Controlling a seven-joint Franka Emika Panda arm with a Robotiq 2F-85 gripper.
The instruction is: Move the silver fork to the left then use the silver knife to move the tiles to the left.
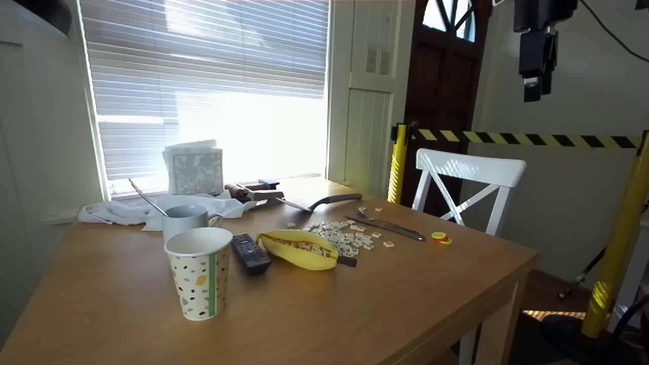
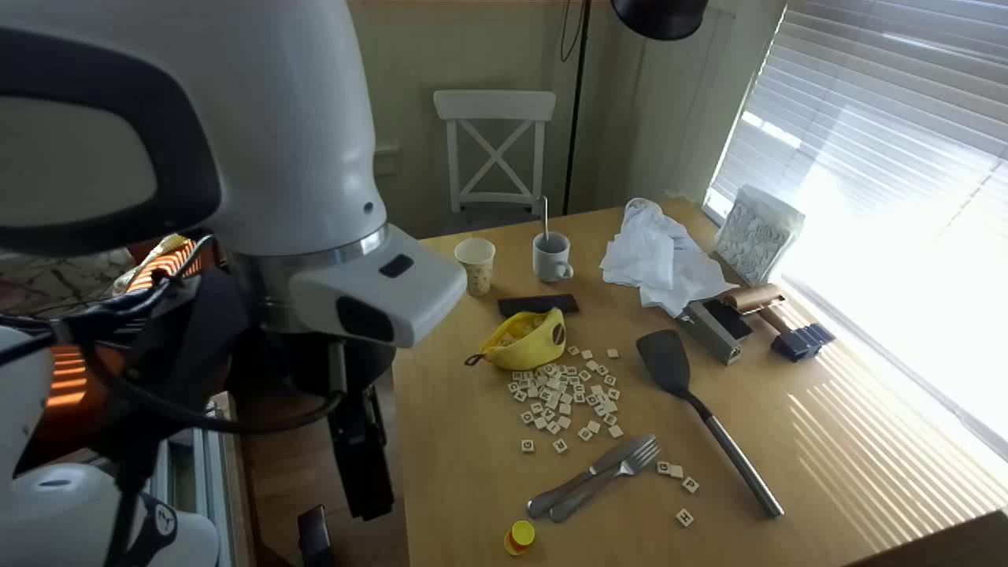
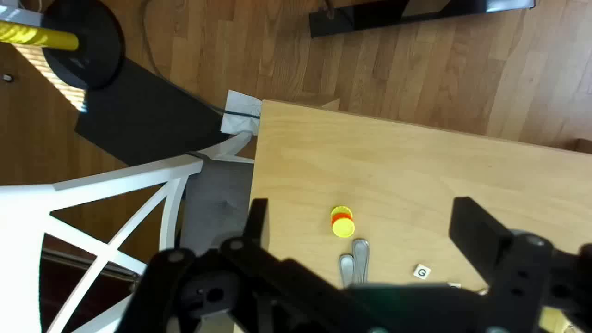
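The claw [image 3: 360,219] is spread wide, its fingers [image 3: 476,226] well apart in the wrist view; in an exterior view it hangs high above the level of the worktop [image 1: 355,309]. On the worktop the silver fork [image 2: 631,465] and the silver knife [image 2: 616,454] lie side by side and nearly parallel, their handle ends near a small yellow-and-red object [image 2: 520,537]. Whether the two utensils touch cannot be told. Most of the tiles [image 2: 555,386] lie in a loose heap between the knife and an open yellow banana-shaped pouch [image 2: 534,346]. Four stray tiles [image 2: 684,517] lie past the fork's tines, the closest just beside them. A black spatula [image 2: 665,362] lies near the heap. Beside the pouch lies a dark remote [image 1: 251,254], with a patterned paper cup [image 1: 199,276] and a grey mug [image 1: 185,220] near it; a metal handle [image 1: 147,197] leans out of the mug. In the wrist view the utensils' handle ends and a tile marked G [image 3: 422,271] show between the fingers, while the claw's own body hides the rest of both utensils.
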